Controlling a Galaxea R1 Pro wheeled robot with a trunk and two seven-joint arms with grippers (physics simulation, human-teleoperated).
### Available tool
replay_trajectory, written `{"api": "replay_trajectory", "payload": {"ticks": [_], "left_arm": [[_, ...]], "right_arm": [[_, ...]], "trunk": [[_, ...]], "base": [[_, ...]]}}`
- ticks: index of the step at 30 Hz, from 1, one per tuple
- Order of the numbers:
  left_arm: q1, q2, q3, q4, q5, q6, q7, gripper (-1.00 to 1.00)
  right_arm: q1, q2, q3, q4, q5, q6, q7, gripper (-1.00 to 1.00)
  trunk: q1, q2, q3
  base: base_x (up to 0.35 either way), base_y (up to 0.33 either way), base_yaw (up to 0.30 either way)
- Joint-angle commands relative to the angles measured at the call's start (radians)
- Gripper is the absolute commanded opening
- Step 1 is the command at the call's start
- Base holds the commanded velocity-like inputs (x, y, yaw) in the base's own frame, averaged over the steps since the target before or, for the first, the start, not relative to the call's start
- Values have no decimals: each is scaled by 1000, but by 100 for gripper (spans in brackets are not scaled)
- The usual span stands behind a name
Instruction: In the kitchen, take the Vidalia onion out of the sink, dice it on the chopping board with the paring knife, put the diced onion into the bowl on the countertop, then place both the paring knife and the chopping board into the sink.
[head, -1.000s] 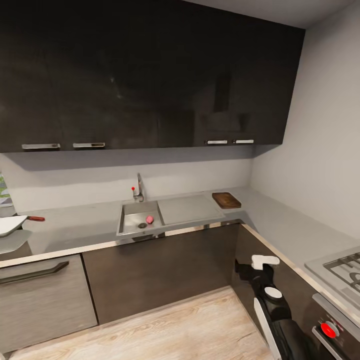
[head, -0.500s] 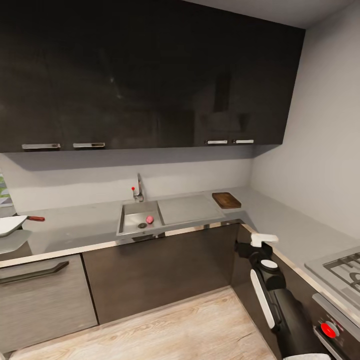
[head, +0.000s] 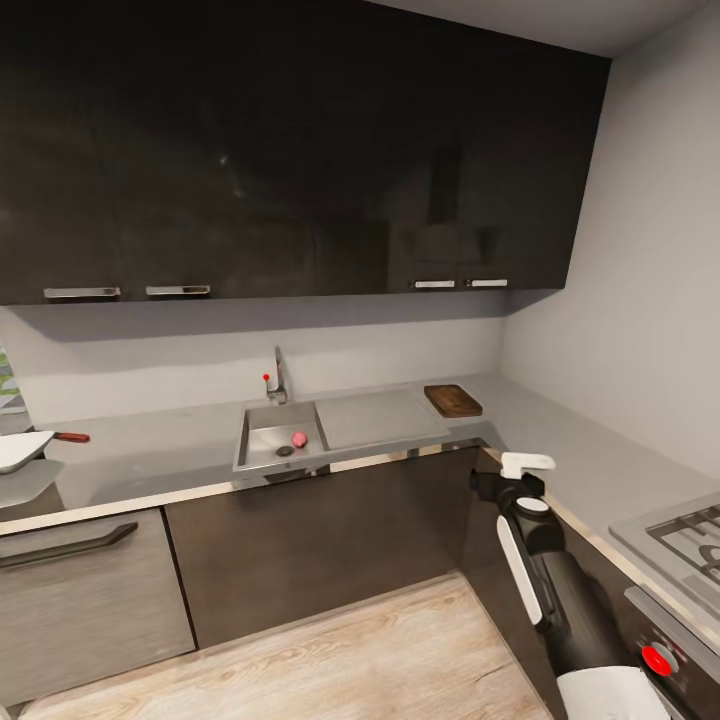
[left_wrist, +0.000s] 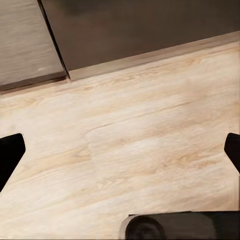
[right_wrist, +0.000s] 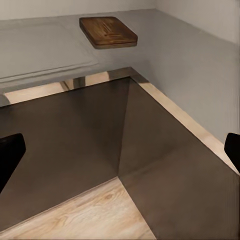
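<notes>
The task has barely begun. The Vidalia onion (head: 299, 439), a small pinkish lump, lies in the sink (head: 262, 460) beside the drain, in the far middle of the table (head: 150, 455). The chopping board (head: 453, 400) sits bare on the table to the right of the drainboard, near the corner. Far to the left, the bowl (head: 20, 450) stands at the picture's edge with the paring knife (head: 70, 437) just beyond it; only its red handle is plain, and whether it touches the bowl is hard to tell.

The right claw (head: 503, 483) hangs in front of the lower cabinets, below the table's edge and well apart from the onion. Its wrist view shows the two fingertips (right_wrist: 10, 152) spread wide with nothing between them, looking toward the board. The left claw (left_wrist: 120, 155) is likewise spread wide and empty, pointing down at the wooden floor (left_wrist: 135, 145).

Everything is left: fetching the onion, dicing it, filling the bowl, then putting knife and board into the sink.
</notes>
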Motion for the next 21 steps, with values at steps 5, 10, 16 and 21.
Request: {"api": "replay_trajectory", "payload": {"ticks": [5, 10, 16, 21], "left_arm": [[4, -5, 0, -69, 5, -1, 2, 100], [3, -35, 2, -190, 8, -1, 6, 100], [1, -106, 7, -280, 6, 104, 14, 100], [-5, -82, 5, -356, 7, 480, 12, 100]], "right_arm": [[-47, -3, 0, 85, 0, 3, -8, 100], [-63, -3, 0, 120, 0, 0, -9, 100], [-77, -4, 0, 126, 0, 1, -9, 100], [-93, -4, 0, 126, 0, 3, -9, 100]], "trunk": [[0, -1, 0], [0, -1, 0], [0, -1, 0], [0, -1, 0]], "base": [[0, 0, 0], [0, 0, 0], [0, 0, 0], [0, 0, 0]]}}
